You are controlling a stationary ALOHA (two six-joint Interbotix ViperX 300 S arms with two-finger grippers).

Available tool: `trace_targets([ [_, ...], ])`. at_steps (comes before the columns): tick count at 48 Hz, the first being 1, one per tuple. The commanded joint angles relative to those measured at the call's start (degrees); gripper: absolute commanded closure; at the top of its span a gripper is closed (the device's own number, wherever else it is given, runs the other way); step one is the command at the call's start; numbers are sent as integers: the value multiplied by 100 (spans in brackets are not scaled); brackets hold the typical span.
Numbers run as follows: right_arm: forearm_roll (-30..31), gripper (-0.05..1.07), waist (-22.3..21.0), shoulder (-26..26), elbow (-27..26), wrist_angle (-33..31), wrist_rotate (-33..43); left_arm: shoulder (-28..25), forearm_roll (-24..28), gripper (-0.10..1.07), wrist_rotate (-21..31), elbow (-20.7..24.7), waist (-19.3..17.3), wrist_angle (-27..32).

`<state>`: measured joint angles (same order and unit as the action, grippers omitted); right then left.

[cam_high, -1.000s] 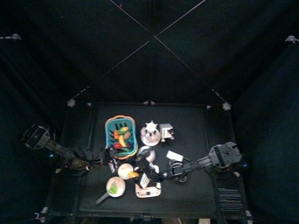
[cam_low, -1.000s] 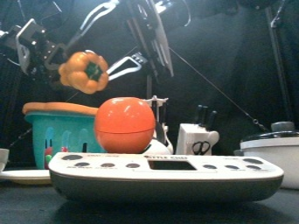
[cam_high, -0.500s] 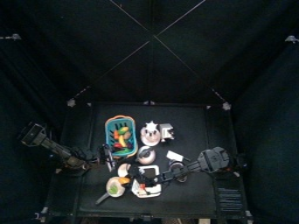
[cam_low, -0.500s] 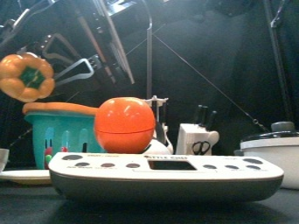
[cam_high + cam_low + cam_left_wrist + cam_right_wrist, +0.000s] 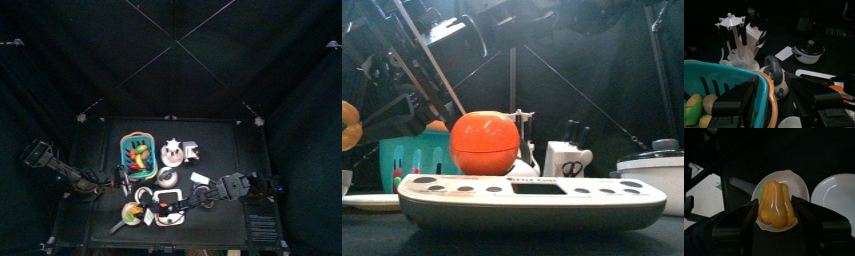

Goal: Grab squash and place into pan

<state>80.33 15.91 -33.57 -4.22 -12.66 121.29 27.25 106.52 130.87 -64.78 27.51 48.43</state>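
The yellow-orange squash [image 5: 776,203] hangs upright between the two jaws of my right gripper [image 5: 777,208], which is shut on it. Right below it lies the pan [image 5: 794,178], small and round, pale inside, with a thin handle. From above, the pan [image 5: 130,212] sits at the table's front left, and the right arm reaches across to it. At table height only an edge of the squash [image 5: 348,125] shows, at the far left. My left gripper [image 5: 777,107] stands open with nothing in it beside the teal basket [image 5: 763,82].
A white plate [image 5: 836,190] lies next to the pan. The front view is filled by a white scale [image 5: 529,200] carrying an orange ball-shaped thing [image 5: 484,143]. Near the table's middle are a white rack [image 5: 737,42], a kettle [image 5: 774,75] and a small pot [image 5: 809,50].
The right arm has carried the squash to the left and downward, over the pan. The left arm has hardly moved.
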Motion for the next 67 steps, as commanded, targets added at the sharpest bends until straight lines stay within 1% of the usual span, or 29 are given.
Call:
trace_targets([
  [1,-35,42,-35,158,-149,0,-9,9,-9,14,-18,53,9,-9],
  [10,-26,41,-35,149,-158,0,-9,9,-26,14,-18,44,9,-18],
  [14,-35,37,-35,141,-149,-9,-9,0,-35,14,-18,35,9,-18],
  [23,-35,19,-35,114,-149,-9,-9,9,-53,14,-18,26,9,-26],
  [27,-44,14,-35,114,-158,-53,-9,9,-53,14,-26,18,9,-44],
  [30,-44,12,-35,132,-149,-105,-9,9,-53,14,-26,26,9,-44],
  [43,35,11,-26,220,-132,-185,-9,9,-53,14,-26,18,0,-53],
  [57,316,12,-26,598,114,-229,-9,9,-53,14,-35,18,9,-62],
  [63,501,13,0,914,413,-229,-18,9,-105,14,-26,9,9,-79],
  [67,624,13,9,1248,729,-246,-9,9,-176,14,-26,9,9,-132],
])
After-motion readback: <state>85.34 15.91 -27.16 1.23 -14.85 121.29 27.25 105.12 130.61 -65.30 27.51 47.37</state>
